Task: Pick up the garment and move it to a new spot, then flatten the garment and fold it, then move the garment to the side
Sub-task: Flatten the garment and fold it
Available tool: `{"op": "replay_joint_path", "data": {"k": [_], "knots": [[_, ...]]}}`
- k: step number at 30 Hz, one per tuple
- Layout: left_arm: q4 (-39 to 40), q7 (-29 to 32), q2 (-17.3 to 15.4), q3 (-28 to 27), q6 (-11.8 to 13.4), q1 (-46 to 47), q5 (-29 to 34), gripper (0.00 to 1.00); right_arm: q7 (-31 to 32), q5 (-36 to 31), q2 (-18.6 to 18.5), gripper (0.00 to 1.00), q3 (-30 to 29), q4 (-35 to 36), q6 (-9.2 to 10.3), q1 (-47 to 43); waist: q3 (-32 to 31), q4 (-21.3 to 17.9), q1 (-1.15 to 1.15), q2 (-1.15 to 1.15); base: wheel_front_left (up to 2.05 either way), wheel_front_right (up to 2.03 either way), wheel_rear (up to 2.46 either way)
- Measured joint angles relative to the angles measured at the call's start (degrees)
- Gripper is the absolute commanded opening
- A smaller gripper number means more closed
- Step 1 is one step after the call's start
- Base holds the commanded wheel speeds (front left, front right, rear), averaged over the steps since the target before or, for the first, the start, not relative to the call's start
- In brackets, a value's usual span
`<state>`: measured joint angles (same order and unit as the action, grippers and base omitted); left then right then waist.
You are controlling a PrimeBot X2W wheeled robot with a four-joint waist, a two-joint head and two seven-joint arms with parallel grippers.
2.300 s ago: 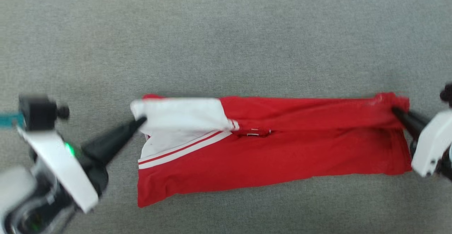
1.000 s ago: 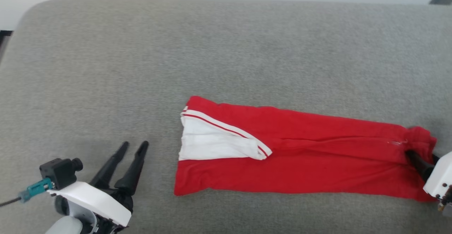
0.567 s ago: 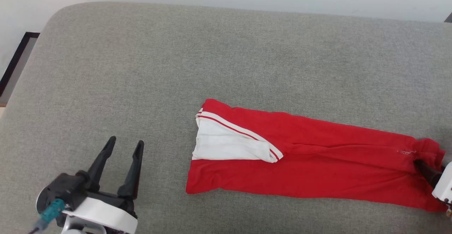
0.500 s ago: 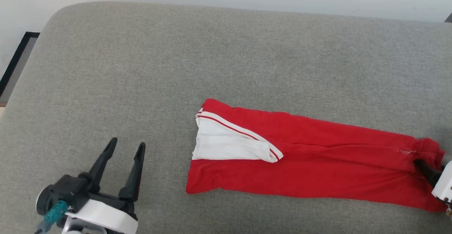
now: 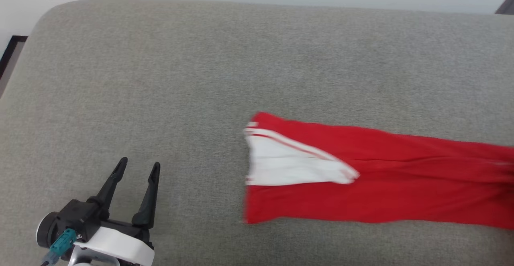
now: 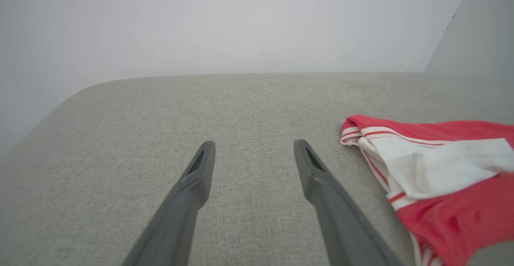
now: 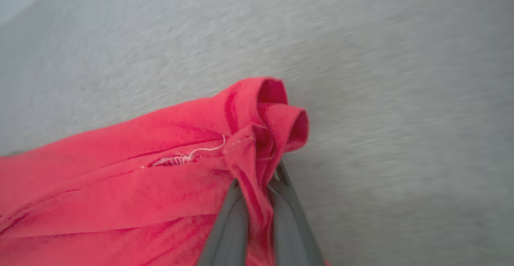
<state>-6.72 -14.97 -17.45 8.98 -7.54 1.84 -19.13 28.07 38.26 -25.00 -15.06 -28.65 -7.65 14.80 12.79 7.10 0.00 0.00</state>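
One white stitched mark (image 7: 172, 159), perhaps a logo, crosses the garment (image 7: 100, 189).

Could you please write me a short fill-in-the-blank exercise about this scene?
The left end effector has its jaws ____.
The right end effector is shut on the ____ end of the garment.
The garment's white panel lies toward the ____ end effector.
Missing words: open; red; left.

Black tapered fingers (image 5: 111, 181), white shell (image 5: 117, 246), teal connector (image 5: 62, 242)
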Motion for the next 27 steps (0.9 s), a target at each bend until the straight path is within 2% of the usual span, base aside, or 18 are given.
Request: {"op": "replay_joint_path", "data": {"k": [7, 9, 12, 15, 20, 27], "knots": [[0.87, 0.0, 0.34, -0.81, -0.01, -0.1, 0.64, 1.0, -0.58, -1.23, -5.66, 0.0, -10.69, 0.86, 0.14, -1.66, -0.34, -1.25, 0.0, 0.0, 0.0, 0.0, 0.0], [0.91, -0.01, 0.41, -1.22, 0.0, -0.4, 0.64, 1.0, 0.23, -2.15, -5.98, 0.0, -12.95, 1.29, 0.15, -1.65, -0.57, -1.69, 0.0, 0.0, 0.0, 0.0, 0.0], [0.38, 0.0, 0.71, -1.3, 0.0, -0.9, 0.62, 1.0, 2.29, -3.22, -5.28, 0.0, -12.57, 3.48, 0.16, -2.01, -1.17, -2.01, 0.0, 0.0, 0.0, 0.0, 0.0], [-0.38, -0.01, 1.02, -1.48, 0.0, -1.13, 0.46, 1.0, 5.1, -2.9, -2.87, 0.0, -9.28, 7.66, 0.16, -2.32, -1.84, -2.35, 0.0, 0.0, 0.0, 0.0, 0.0], [-1.12, -0.01, 1.63, -1.37, 0.0, -1.55, 0.01, 1.0, 10.65, -1.35, 1.26, 0.0, 1.57, 17.0, 0.16, -4.0, -2.49, -2.79, 0.0, 0.0, 0.0, 0.0, 0.0], [-1.09, -0.01, 2.61, -0.53, 0.0, -1.48, 0.09, 1.0, 13.36, 0.01, 4.21, 0.0, 16.92, 27.84, 0.16, -3.24, -2.52, -2.0, 0.0, 0.0, 0.0, 0.0, 0.0]]}}
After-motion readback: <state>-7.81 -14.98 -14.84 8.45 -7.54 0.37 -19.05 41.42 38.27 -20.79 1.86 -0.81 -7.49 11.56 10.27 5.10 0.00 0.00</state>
